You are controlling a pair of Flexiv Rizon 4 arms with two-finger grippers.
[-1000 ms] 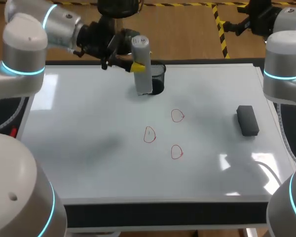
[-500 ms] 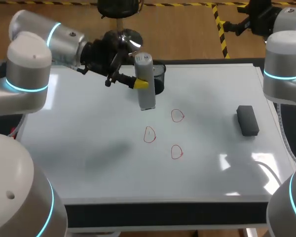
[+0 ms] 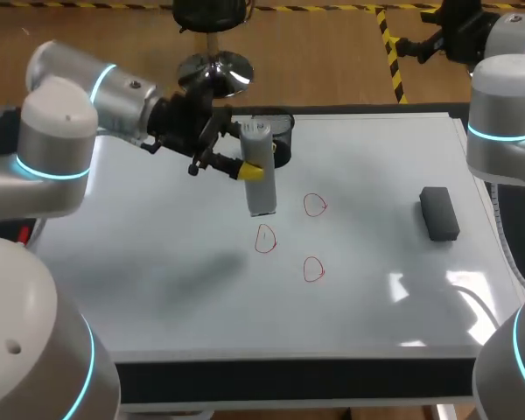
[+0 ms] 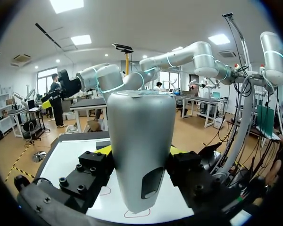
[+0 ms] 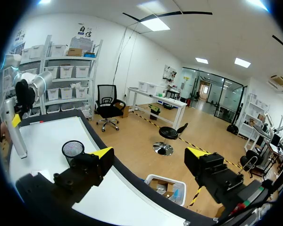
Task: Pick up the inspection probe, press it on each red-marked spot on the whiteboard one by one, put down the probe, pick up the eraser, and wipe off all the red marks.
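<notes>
Three red marks point(image 3: 264, 238) on whiteboard point(image 3: 149, 236)

bright, even light from overhead; white glare patches on whiteboard point(image 3: 376, 157); soft grey shadows.

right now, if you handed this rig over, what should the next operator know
Left gripper: shut on the probe, held upright over the whiteboard, its tip well above the red marks, not touching.
Right gripper: open, empty, off the board's far right corner.
Eraser lies on the board's right side; mesh cup at the far edge.
Done: probe picked up.
Left: press all three marks, also the far red mark and near red mark; put the probe down; take the eraser; wipe.
</notes>
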